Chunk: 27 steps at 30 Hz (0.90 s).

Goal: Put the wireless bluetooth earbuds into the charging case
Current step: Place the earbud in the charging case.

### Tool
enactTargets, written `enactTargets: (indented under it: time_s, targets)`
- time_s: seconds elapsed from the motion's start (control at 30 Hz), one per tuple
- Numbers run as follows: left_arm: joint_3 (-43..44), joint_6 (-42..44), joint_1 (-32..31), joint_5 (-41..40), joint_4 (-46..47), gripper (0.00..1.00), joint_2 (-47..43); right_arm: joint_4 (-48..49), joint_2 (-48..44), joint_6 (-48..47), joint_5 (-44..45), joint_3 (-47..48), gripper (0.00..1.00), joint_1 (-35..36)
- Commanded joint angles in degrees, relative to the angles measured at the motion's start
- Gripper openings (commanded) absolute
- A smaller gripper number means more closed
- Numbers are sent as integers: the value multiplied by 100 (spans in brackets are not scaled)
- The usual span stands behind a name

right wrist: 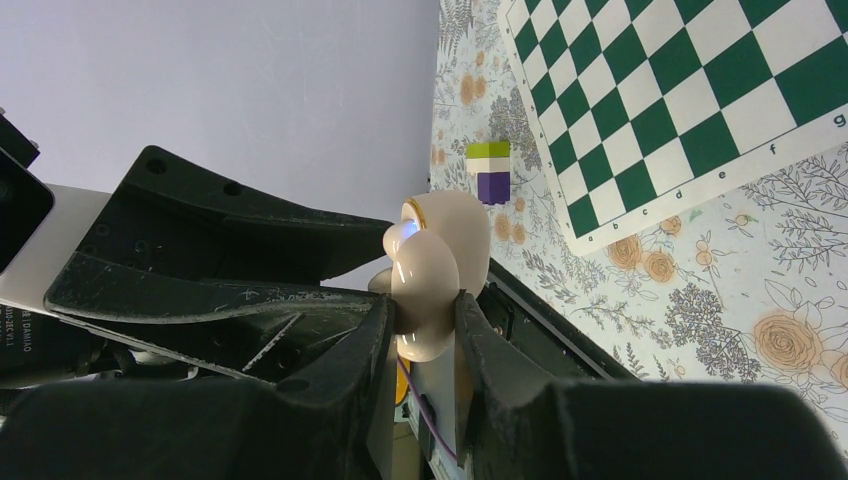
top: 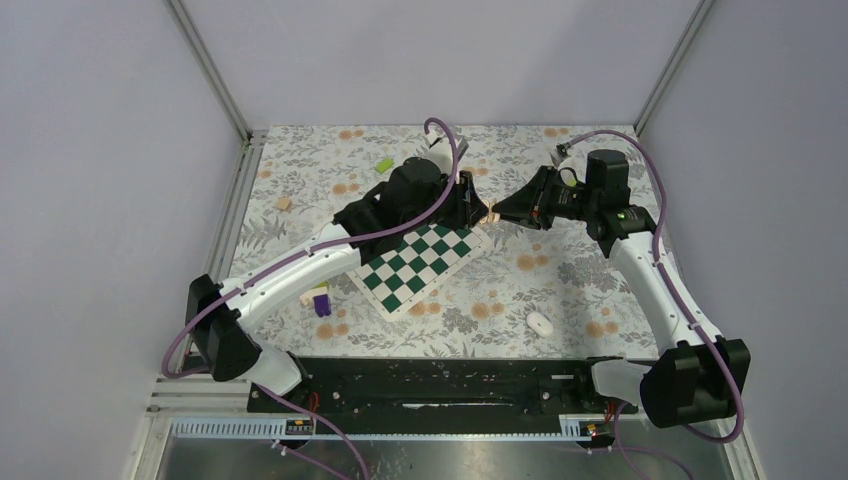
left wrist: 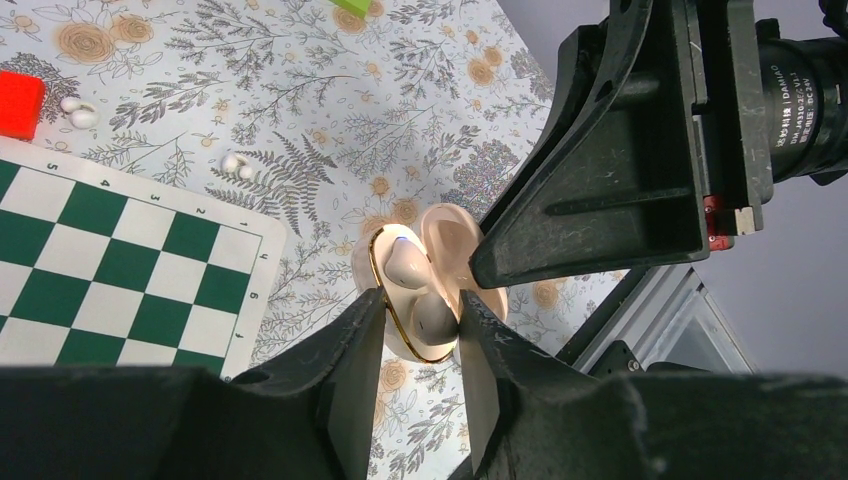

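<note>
Left gripper (left wrist: 420,308) clamps the pale beige rounded plastic charging case (left wrist: 447,232), and right gripper (right wrist: 424,305) pinches its open lid. Both white oval plastic earbuds (left wrist: 405,265) lie on the table, just off the green-and-white chessboard (top: 420,262) corner.

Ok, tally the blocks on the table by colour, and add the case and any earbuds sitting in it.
Green block: 1
Tan block: 1
Red block: 1
Green-white-purple stack: 1
Charging case: 1
Earbuds seated in it: 0
Total: 5
</note>
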Motion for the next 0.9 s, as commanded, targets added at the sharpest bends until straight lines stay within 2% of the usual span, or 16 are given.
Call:
enactTargets:
  time_s: [0.0,0.27,0.6,0.87]
  targets:
    - [-17,-29,-23,-73,126,33,-62,107,-157,22,-185,126,0,53]
    - [-36,-76,-21,306,121,38,-8,109,-139,19,-180,126,0,52]
    - [55,-105,-27,285,172,39,-204,134,-134,22,-175,108,0,53]
    - [76,-150,-17,70,266,43,-415,134,-152,22,-176,82,0,53]
